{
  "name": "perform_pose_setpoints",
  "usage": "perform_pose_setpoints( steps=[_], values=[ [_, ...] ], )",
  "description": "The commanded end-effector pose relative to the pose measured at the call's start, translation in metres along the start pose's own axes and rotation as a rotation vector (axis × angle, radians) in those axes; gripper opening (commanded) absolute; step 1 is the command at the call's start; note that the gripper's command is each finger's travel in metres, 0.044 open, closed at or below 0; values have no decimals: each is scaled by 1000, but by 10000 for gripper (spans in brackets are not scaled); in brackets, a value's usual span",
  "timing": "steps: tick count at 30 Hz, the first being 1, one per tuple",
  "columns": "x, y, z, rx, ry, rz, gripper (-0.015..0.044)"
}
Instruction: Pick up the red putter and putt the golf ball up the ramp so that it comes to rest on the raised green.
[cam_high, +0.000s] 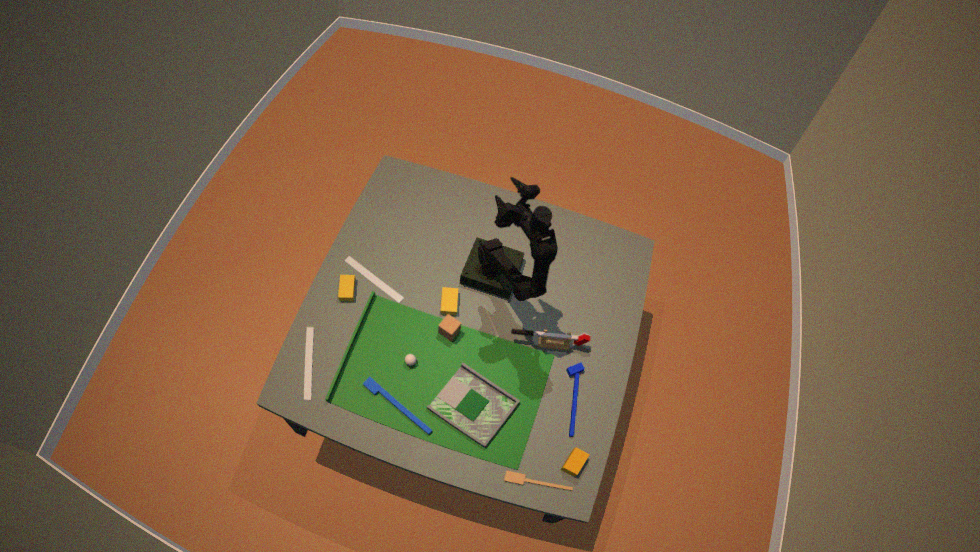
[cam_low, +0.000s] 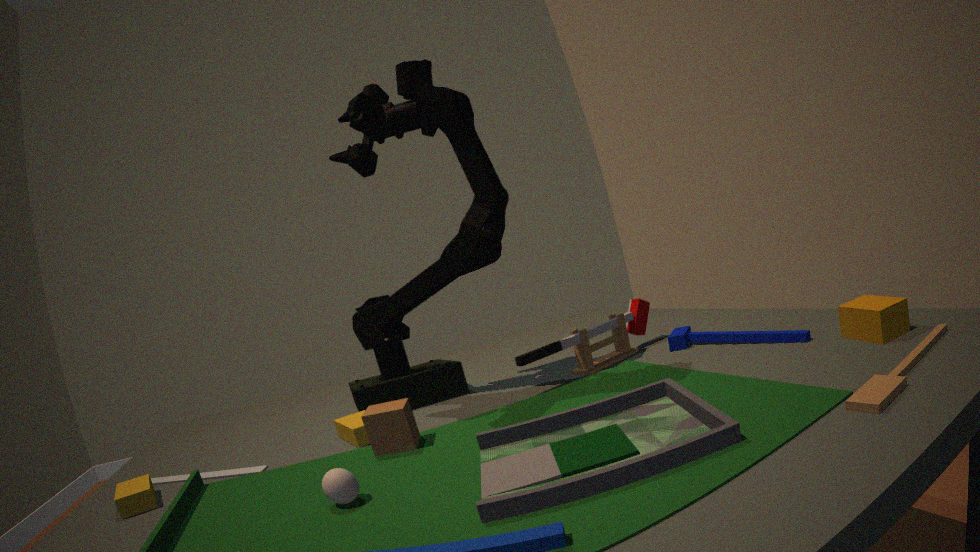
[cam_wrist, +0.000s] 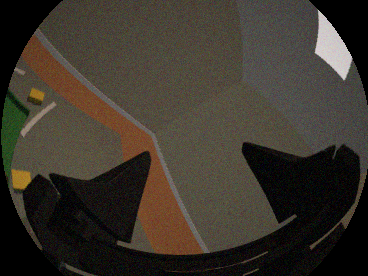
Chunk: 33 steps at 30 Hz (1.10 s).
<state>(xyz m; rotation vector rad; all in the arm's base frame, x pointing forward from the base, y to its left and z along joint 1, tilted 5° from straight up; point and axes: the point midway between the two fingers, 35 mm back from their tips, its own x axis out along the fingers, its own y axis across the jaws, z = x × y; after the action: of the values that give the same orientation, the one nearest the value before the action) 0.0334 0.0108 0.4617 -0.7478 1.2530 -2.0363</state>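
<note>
The red putter (cam_high: 582, 338) (cam_low: 639, 315) rests on a small wooden stand (cam_high: 552, 339) (cam_low: 602, 345) just off the back right of the green mat (cam_high: 390, 329) (cam_low: 438, 490); its red head points right and its dark grip left. The white golf ball (cam_high: 410, 360) (cam_low: 340, 485) sits on the mat to the left. The raised green (cam_high: 471, 404) (cam_low: 593, 449) lies inside a grey-framed platform, with a grey ramp (cam_high: 451, 389) (cam_low: 515, 471) on the ball's side. My gripper (cam_high: 508, 193) (cam_low: 337, 137) (cam_wrist: 198, 152) is open and empty. It is held high above the arm's base and points away from the mat.
Two blue putters (cam_high: 397, 404) (cam_high: 574, 401) (cam_low: 740, 336) and a tan putter (cam_high: 534, 482) (cam_low: 884, 384) lie around the mat. Yellow blocks (cam_high: 347, 287) (cam_high: 449, 299) (cam_high: 576, 461) (cam_low: 874, 317), a brown cube (cam_high: 449, 327) (cam_low: 390, 426) and two white bars (cam_high: 373, 278) (cam_high: 308, 363) stand about. A dark green wall (cam_high: 351, 346) edges the mat's left.
</note>
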Motion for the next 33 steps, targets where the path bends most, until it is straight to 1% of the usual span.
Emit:
perform_pose_setpoints(
  steps=[1, 6, 10, 14, 17, 20, 24, 28, 33],
  values=[
    [43, 9, -3, 21, -160, 202, 440],
    [84, 33, 12, 22, -349, 429, 440],
    [105, 61, 36, -1, -501, 608, 440],
    [112, 94, 66, -45, -655, 783, 440],
    [107, 122, 90, -97, -772, 909, 440],
    [93, 150, 114, -162, -891, 1029, 440],
    [60, 188, 141, -269, -1049, 1177, 440],
    [14, 223, 159, -392, -1200, 1317, 440],
    [-51, 258, 163, -562, -1367, 1459, 440]
  ],
)
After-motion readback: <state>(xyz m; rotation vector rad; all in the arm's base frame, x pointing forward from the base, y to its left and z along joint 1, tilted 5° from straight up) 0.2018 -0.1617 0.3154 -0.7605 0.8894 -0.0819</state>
